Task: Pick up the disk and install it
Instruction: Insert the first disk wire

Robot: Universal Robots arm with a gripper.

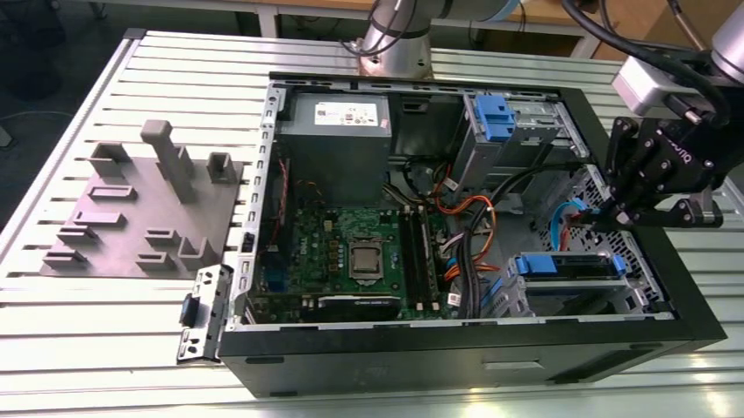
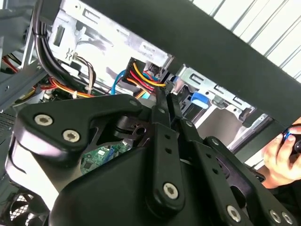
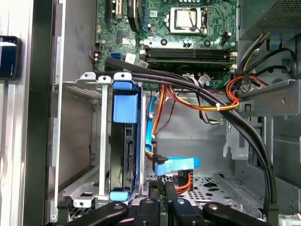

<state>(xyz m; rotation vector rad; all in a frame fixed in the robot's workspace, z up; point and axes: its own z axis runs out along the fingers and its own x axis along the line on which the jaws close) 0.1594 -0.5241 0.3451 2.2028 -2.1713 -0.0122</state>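
The disk (image 3: 124, 155) sits on edge in its metal drive cage (image 3: 89, 141) inside the open computer case (image 1: 465, 348), blue carrier frame showing. The pincer (image 3: 162, 197) hovers just beside it, above the case's floor, fingers closed on a cable. Orange and black cables (image 3: 202, 101) run past nearby.

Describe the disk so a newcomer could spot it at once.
Find the open black computer case on the slatted table. At its corner nearest the gripper, a metal cage holds the disk. A blue carrier frame edges it, unlike the big grey power-supply box.
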